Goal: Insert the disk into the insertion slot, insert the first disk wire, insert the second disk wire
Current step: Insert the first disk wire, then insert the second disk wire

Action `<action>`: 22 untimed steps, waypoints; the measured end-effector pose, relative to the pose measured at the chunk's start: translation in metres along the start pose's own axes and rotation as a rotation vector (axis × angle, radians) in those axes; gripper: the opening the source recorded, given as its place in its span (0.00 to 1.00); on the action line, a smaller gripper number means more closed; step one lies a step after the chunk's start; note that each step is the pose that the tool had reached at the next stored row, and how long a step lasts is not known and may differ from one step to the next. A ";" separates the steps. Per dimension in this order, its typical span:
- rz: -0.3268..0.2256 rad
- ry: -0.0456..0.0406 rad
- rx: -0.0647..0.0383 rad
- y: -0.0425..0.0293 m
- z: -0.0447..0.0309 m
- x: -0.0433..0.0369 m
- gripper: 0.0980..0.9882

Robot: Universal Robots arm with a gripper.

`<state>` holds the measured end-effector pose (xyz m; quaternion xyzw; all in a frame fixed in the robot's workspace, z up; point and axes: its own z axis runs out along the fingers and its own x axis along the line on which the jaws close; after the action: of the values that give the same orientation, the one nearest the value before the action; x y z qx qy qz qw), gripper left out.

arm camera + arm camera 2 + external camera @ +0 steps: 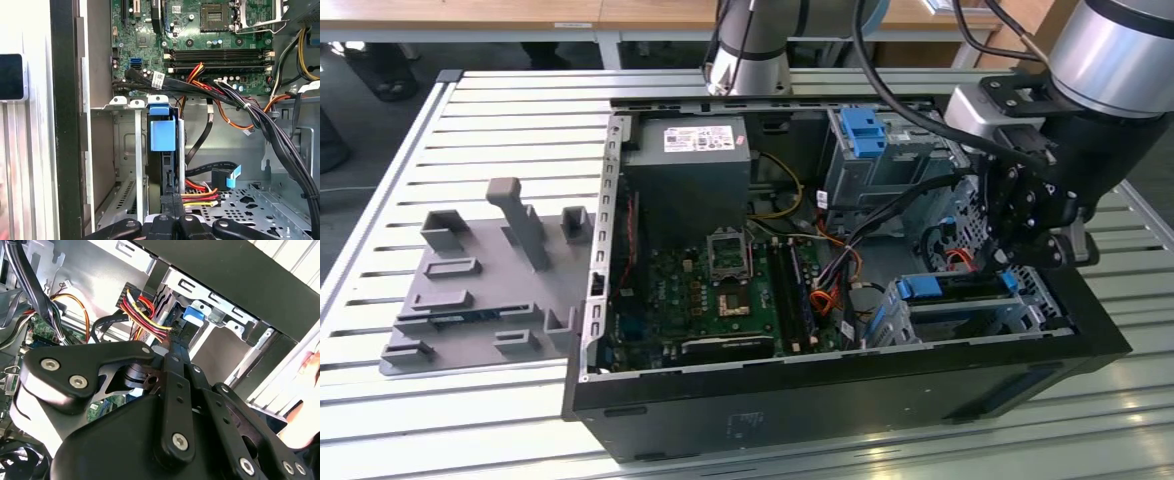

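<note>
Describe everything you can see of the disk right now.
The disk stands edge-on in the first wrist view: a thin dark body capped by its bright blue plastic carrier, with the label side hidden. It is seated inside the insertion slot, a light grey perforated metal cage. In the exterior view the carrier runs along the cage's top, toward the exterior view's right. The gripper sits right at the disk's exposed edge, beside red, yellow and black wires.
</note>
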<state>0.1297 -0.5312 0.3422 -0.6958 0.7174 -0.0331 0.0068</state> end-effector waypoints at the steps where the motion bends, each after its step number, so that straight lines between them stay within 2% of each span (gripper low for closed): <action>1: 0.000 0.0001 0.000 0.0000 -0.0004 0.0000 0.01; 13: 0.000 0.0004 0.000 -0.0002 -0.0037 0.0001 0.01; 17: 0.000 0.0000 0.000 -0.0005 -0.0087 0.0003 0.01; 22: 0.000 0.0000 -0.002 -0.0011 -0.0195 0.0007 0.01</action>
<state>0.1297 -0.5312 0.3617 -0.6959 0.7174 -0.0325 0.0062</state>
